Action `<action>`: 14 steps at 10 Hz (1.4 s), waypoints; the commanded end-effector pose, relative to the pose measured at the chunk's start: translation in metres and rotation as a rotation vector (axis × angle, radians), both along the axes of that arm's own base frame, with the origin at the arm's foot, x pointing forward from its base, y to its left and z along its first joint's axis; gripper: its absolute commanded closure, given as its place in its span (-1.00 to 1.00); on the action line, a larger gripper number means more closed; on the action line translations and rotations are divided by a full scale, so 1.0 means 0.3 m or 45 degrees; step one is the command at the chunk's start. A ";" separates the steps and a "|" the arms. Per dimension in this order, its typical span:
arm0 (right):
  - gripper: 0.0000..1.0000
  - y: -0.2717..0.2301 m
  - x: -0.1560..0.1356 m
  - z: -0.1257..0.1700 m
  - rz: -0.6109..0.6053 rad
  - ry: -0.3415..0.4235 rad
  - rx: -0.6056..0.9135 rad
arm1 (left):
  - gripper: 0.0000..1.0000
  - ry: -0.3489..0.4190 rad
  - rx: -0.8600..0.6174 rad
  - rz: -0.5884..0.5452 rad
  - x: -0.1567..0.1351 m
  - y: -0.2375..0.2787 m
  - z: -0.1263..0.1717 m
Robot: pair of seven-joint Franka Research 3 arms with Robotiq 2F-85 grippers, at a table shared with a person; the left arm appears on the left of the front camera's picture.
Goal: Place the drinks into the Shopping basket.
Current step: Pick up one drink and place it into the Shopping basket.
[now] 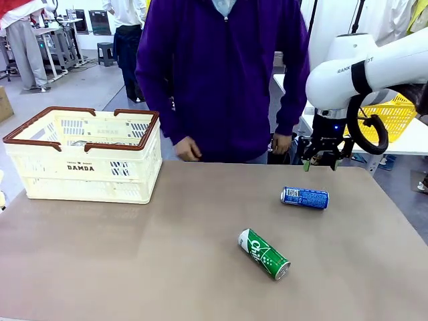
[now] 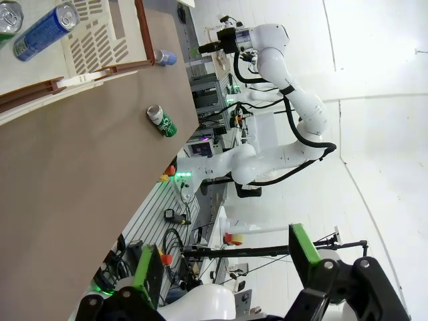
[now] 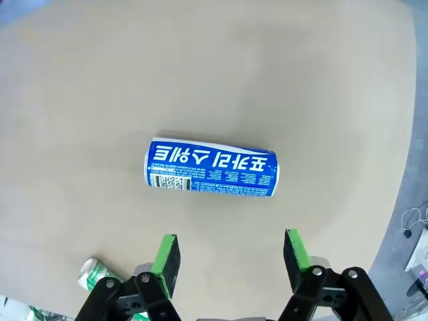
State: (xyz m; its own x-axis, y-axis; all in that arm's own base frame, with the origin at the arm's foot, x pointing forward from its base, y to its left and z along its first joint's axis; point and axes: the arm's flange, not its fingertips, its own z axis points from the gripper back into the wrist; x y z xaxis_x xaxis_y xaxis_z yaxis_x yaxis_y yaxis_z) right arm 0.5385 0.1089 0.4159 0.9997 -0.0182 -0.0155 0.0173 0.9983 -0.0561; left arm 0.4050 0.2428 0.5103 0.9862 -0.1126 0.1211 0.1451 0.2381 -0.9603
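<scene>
**Shopping basket** (image 1: 80, 167): cream slotted crate with a brown rim, printed "DAMDA". It stands at the far left of the table (image 1: 134, 267). In the left wrist view, a second blue can (image 2: 43, 30) and the silver top of a further can (image 2: 9, 16) just beside it appear to lie inside its walls.

**Blue can** (image 1: 304, 197): lies on its side on the right half of the table, well apart from the basket. Nothing touches it.

**Green can** (image 1: 264, 253): lies on its side at a slant, nearer than the blue can and a little to its left. Nothing touches it.

**Right gripper** (image 1: 322, 159): hangs above the far right of the table, just beyond the blue can. In its wrist view the green pads stand spread with nothing between them, and the blue can lies crosswise ahead of them.

**Left gripper** (image 2: 224, 257): jaws spread to their widest and empty, off at the left side and looking across the table.

**Person** (image 1: 221, 80): stands at the far edge in a purple top, hands low and holding nothing.

**Progress:**
- Done, as it seems: two cans are in the basket.
- Left to do: the blue can and the green can, neither yet lifted.
- Step in hand, by judgement: the right gripper is lining up on the blue can. The can must then cross the full width of the table to the basket.
</scene>
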 end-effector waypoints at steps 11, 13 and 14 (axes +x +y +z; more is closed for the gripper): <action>-0.65 -0.046 -0.040 -0.082 1.396 -0.027 0.114 | -1.00 0.012 -0.001 -0.003 -0.010 0.022 0.016; -0.65 -0.042 -0.023 -0.093 1.353 -0.056 0.124 | -1.00 0.012 -0.001 -0.003 -0.010 0.022 0.016; -0.65 -0.017 -0.040 -0.086 1.417 -0.004 0.118 | -1.00 0.012 -0.001 -0.003 -0.010 0.022 0.016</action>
